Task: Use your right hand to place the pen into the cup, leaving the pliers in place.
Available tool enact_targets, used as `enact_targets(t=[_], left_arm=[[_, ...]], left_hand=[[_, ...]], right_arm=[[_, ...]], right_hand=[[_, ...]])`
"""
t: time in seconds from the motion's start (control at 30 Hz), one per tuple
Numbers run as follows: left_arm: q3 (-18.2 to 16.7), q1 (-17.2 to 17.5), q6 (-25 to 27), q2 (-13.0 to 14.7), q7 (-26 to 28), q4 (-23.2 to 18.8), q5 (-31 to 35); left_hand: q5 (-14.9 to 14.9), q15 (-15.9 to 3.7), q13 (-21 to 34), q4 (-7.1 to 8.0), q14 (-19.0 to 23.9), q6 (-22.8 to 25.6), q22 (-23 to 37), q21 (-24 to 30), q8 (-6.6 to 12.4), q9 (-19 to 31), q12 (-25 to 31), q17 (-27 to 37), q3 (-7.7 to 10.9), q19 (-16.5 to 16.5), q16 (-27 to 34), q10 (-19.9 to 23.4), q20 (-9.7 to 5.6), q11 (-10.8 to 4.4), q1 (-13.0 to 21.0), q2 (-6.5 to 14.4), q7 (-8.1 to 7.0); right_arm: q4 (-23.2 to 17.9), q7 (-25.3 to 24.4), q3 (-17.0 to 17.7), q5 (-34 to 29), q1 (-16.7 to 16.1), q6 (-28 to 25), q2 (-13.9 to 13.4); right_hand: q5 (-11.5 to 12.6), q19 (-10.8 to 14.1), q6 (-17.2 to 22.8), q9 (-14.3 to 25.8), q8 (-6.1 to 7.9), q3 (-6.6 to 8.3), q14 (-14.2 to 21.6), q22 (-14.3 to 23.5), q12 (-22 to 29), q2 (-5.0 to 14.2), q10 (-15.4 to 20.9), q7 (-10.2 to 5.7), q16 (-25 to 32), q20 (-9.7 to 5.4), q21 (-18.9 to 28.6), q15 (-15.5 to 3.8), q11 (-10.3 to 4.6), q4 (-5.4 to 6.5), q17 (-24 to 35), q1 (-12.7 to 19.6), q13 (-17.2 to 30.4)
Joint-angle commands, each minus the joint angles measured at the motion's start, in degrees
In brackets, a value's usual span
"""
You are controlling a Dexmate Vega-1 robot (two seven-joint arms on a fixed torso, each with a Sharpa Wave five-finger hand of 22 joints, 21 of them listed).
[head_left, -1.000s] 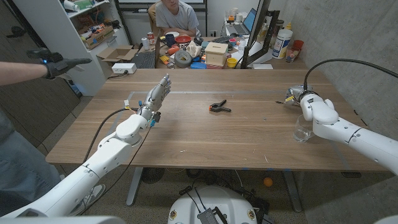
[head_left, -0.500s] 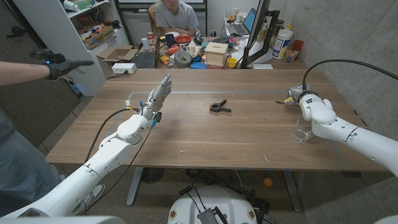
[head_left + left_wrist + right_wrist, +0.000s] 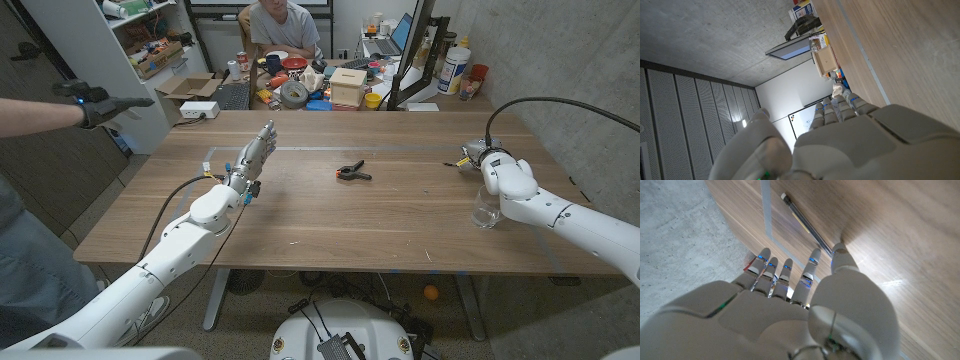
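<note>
A dark pen [image 3: 805,222] with a pale end lies on the wooden table [image 3: 330,220] near its far right corner; in the head view it is a short dark line [image 3: 451,163]. My right hand [image 3: 478,155] is over it, fingers [image 3: 812,262] spread and the pen reaching past their tips, and the thumb tip [image 3: 839,248] touches the pen's near end. A clear cup [image 3: 487,208] stands upright beside my right forearm, nearer me than the pen. Black pliers with an orange mark [image 3: 352,172] lie mid-table. My left hand [image 3: 256,150] stands at far left, fingers straight, holding nothing.
A pale tape line [image 3: 310,149] runs across the table's far part. Behind it a cluttered table [image 3: 320,85] holds boxes and a tape roll, with a person seated there. A person's gloved arm [image 3: 95,105] reaches in at left. A concrete wall [image 3: 560,60] is at right.
My right arm has shifted only a touch at the pen. The pen, cup, pliers and my left hand have stayed where they were.
</note>
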Motion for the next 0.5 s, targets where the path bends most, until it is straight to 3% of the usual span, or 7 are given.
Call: enact_targets(t=[0.03, 0.33, 0.37, 0.5], left_arm=[[0.3, -0.4, 0.2, -0.3, -0.2, 0.5, -0.1], [0.4, -0.6, 0.6, -0.3, 0.0, 0.6, -0.1], [0.4, -0.6, 0.6, -0.3, 0.0, 0.6, -0.2], [0.5, -0.8, 0.7, -0.5, 0.0, 0.8, -0.2]], left_hand=[[-0.2, 0.28, 0.1, 0.06, 0.2, 0.3, 0.1, -0.2, -0.29, 0.3, -0.1, 0.3, -0.31, -0.2, 0.1, 0.1, 0.44, -0.08, 0.5, 0.0, 0.13], [-0.2, 0.25, 0.1, 0.06, 0.3, 0.2, 0.1, -0.2, -0.35, 0.3, -0.1, 0.3, -0.39, -0.2, 0.1, 0.1, 0.45, -0.05, 0.5, 0.0, 0.14], [-0.2, 0.23, 0.1, 0.06, 0.3, 0.2, 0.1, -0.2, -0.36, 0.3, -0.1, 0.3, -0.4, -0.2, 0.1, 0.1, 0.42, -0.08, 0.5, 0.0, 0.13], [-0.3, 0.22, 0.1, 0.06, 0.3, 0.3, 0.1, -0.2, -0.35, 0.3, -0.1, 0.3, -0.43, -0.2, 0.1, 0.1, 0.42, -0.07, 0.5, 0.0, 0.14]], right_arm=[[2.4, -0.7, -1.0, -0.1, 1.1, 0.5, 1.1], [4.3, -0.6, -2.1, 0.0, 1.7, 0.4, 1.9], [4.4, -0.7, -2.1, 0.0, 1.7, 0.3, 1.9], [4.6, -1.1, -2.4, 0.2, 1.6, 0.2, 1.9]], right_hand=[[0.4, 0.7, 0.7, 0.1, 0.35, 0.23, 0.6, 0.2, 0.5, -0.05, 0.7, -0.23, 0.4, 0.16, 0.0, -0.1, 0.1, 0.39, 0.3, 0.5, 0.1], [0.5, 1.3, 2.6, 0.1, 0.67, 0.4, 1.3, 0.2, 0.8, 0.19, 2.0, -0.15, 0.5, 0.06, -0.1, -0.43, -0.2, 0.33, 0.3, 1.0, 0.1], [0.5, 1.4, 4.7, 0.2, 1.29, 0.37, 1.5, 0.2, 0.8, 0.28, 2.1, 0.2, 0.4, -0.09, -0.3, -0.61, -0.24, 0.4, 0.3, 1.2, 0.1], [0.6, 1.9, 6.0, 0.3, 1.48, 0.48, 2.1, 0.2, 0.9, 0.45, 2.7, -0.07, 0.4, -0.05, -0.4, -0.96, -0.36, 0.34, 0.3, 1.6, 0.1]])
